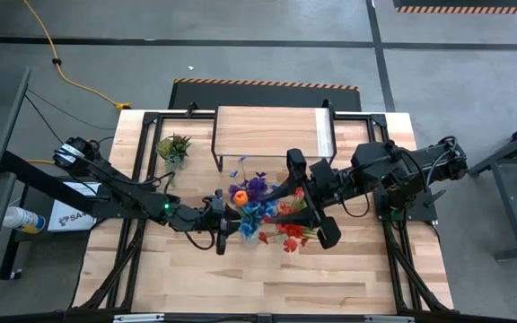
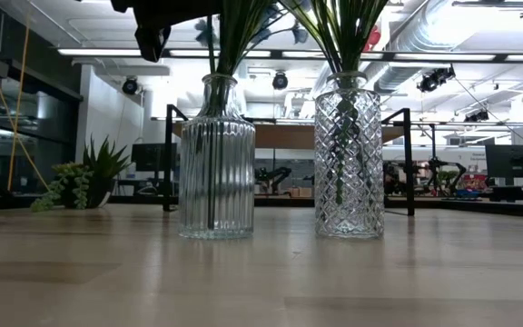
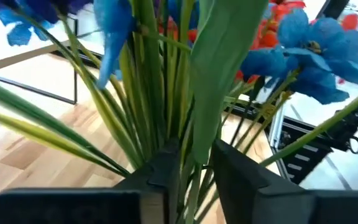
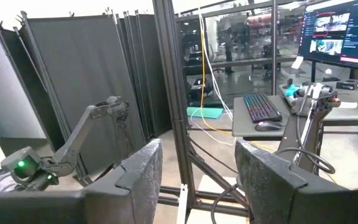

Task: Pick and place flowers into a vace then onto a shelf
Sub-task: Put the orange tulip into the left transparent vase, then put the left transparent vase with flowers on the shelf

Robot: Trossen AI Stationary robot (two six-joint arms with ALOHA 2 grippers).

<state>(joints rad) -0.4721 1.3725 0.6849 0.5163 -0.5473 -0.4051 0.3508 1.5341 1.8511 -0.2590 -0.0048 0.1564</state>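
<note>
Two glass vases stand side by side on the desk (image 2: 261, 272), in front of the shelf (image 1: 267, 130): a ribbed vase (image 2: 217, 159) and a diamond-cut vase (image 2: 349, 156). Both already hold flowers (image 1: 263, 211), whose stems run down inside the glass.

The left hand (image 3: 194, 168) is at the bunch above the ribbed vase, its two fingers (image 3: 160, 177) standing slightly apart with the green stems (image 3: 166, 93) passing between them. The grip looks slack, which suggests a release now that the vase carries the stems. The right hand (image 4: 197, 168) hovers on the far side of the bouquet, its fingers apart and nothing between them, apparently waiting to lift a vase toward the shelf.

The low view alone shows that the stems reach into both vases and that the vases rest upright on the desk. The high view hides the glass under the blooms but shows the shelf bare and a small potted plant (image 1: 174, 146) beside it. Only the left wrist view shows the gap between the fingers around the stems.
</note>
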